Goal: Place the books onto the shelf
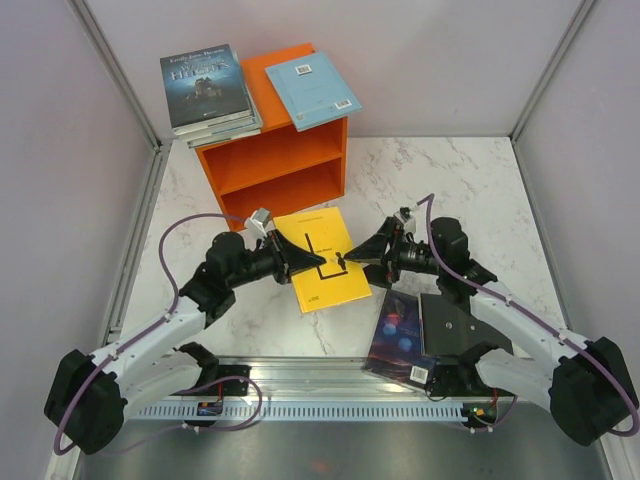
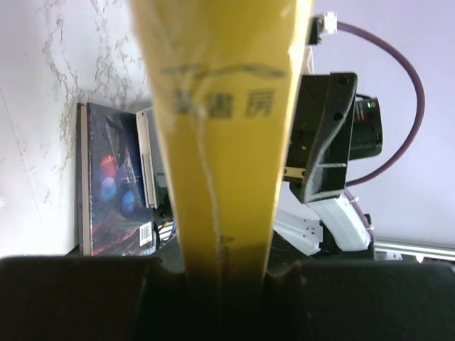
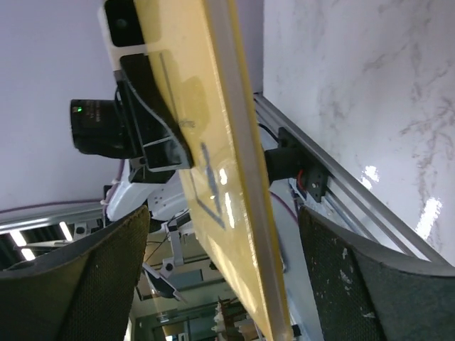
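Observation:
A yellow book [image 1: 320,252] hangs above the table in front of the orange shelf [image 1: 275,165]. My left gripper [image 1: 300,262] is shut on its left edge; in the left wrist view the spine [image 2: 224,142] runs up from between the closed jaws [image 2: 224,273]. My right gripper [image 1: 352,258] stands open around the book's right edge [image 3: 213,156], its pads [image 3: 92,277] clear of both covers. On the shelf's top lie a dark stack of books [image 1: 207,88] and a light blue book [image 1: 312,90]. Both compartments look empty.
A dark blue-purple book [image 1: 402,330] and a black book [image 1: 455,325] lie on the marble table by the right arm's base. Grey walls close in on both sides, and a metal rail [image 1: 330,385] runs along the near edge.

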Motion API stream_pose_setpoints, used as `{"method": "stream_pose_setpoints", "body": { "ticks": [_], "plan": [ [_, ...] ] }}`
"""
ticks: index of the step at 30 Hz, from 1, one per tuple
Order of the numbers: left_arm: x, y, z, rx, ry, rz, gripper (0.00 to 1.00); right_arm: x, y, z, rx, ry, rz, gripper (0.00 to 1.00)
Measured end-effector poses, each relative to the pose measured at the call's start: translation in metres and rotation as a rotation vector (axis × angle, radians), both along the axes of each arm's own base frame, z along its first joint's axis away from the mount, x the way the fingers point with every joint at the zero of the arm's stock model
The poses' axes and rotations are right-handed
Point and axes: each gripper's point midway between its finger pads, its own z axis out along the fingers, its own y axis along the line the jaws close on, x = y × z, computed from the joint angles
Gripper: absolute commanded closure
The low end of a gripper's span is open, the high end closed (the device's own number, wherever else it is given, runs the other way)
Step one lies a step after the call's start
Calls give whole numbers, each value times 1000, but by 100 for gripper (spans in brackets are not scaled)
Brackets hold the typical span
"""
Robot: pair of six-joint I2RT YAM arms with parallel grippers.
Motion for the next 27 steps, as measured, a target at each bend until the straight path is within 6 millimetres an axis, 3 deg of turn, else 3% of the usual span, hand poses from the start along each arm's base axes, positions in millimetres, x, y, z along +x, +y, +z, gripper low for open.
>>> {"method": "stream_pose_setpoints", "body": {
  "ticks": [4,9,14,21,23,24,27],
  "plan": [
    [5,2,5,-17,0,30,98,-7,-1,23,78,-35,8,26],
    [6,4,14,-42,-15,51,98,-14,-2,30,174,-2,11,35],
    [7,3,23,-77,-17,54,98,-18,0,36,239,35,33,56],
    [9,2,37,-111,-39,54,98,-19,1,47,276,37,39,66],
    [8,2,39,-116,-43,53,98,-20,3,48,280,38,48,76],
    [9,2,41,-121,-45,53,98,-21,4,47,280,45,54,87],
    [10,2,41,-132,-17,60,98,-19,5,50,273,10,57,100]
  ]
}}
